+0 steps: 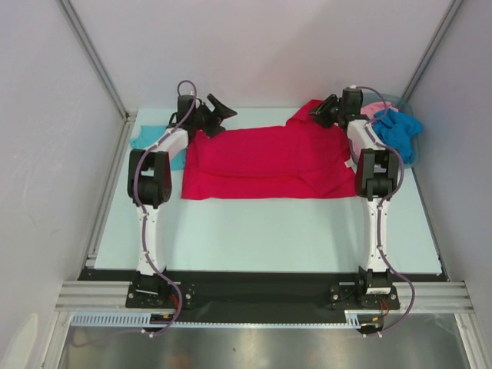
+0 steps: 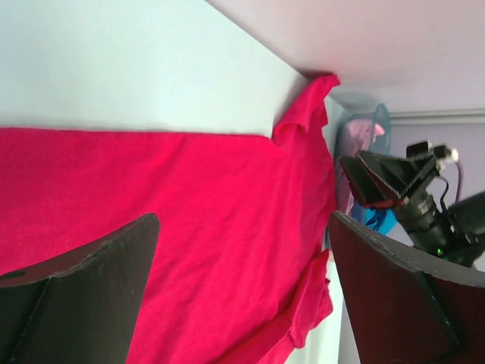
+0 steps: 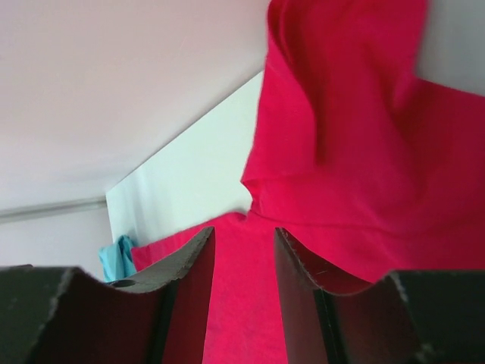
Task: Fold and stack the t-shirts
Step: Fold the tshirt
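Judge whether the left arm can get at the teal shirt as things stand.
Probably yes: the teal shirt lies uncovered beside the left arm, and the left gripper, open and empty above the red shirt, would only need to swing left.

The red t-shirt (image 1: 261, 161) is soft, matt cloth on a smooth, pale, matt worktop (image 1: 261, 231); at six o'clock a metal sheet (image 1: 261, 350) gleams.

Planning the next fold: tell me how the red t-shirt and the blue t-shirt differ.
The red t-shirt lies spread out on the table; the blue t-shirt is bunched up. The red t-shirt sits mid-table; the blue t-shirt sits in the bin at the far right corner. Both are plain-coloured.
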Robot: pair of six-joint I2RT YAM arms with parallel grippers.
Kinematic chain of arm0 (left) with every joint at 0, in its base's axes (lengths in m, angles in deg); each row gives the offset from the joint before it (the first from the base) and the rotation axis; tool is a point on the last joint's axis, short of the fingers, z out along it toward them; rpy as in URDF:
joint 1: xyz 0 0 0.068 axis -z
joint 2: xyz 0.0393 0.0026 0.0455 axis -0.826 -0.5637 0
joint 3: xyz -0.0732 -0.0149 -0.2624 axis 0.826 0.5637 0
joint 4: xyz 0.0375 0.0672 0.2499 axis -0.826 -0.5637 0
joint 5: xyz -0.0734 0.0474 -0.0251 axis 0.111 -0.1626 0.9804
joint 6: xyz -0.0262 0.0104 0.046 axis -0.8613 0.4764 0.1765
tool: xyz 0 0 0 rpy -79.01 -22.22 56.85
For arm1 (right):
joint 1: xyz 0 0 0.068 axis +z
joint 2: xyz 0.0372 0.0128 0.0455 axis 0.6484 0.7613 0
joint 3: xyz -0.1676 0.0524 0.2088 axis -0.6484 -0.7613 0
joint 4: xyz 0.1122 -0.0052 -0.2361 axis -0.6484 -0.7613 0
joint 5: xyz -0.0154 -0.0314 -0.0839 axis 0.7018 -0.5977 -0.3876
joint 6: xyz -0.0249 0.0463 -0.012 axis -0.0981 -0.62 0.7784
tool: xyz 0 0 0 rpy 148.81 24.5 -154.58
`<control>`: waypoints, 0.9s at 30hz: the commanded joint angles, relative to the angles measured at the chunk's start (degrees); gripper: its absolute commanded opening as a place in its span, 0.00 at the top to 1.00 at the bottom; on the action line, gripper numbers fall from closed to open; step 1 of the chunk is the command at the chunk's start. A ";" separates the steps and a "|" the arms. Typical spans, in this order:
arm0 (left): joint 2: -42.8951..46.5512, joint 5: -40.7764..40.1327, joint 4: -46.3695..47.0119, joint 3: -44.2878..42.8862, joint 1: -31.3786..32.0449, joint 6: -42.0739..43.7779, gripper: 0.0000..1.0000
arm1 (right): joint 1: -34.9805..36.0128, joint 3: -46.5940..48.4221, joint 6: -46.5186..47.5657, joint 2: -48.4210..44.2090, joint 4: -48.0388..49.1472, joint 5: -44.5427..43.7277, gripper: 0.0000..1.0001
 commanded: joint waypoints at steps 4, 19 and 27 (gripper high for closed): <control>0.27 -1.79 -8.60 -5.80 0.58 7.02 0.00 | 3.37 10.29 1.80 5.73 -2.04 4.86 0.57; 5.19 -21.05 -28.12 -7.56 1.99 16.88 0.00 | 4.08 -8.23 9.45 -8.56 -8.24 -26.61 0.55; 6.51 -20.34 -26.89 -5.80 2.43 16.53 0.00 | -0.05 -7.22 5.84 -4.38 2.18 -12.65 0.54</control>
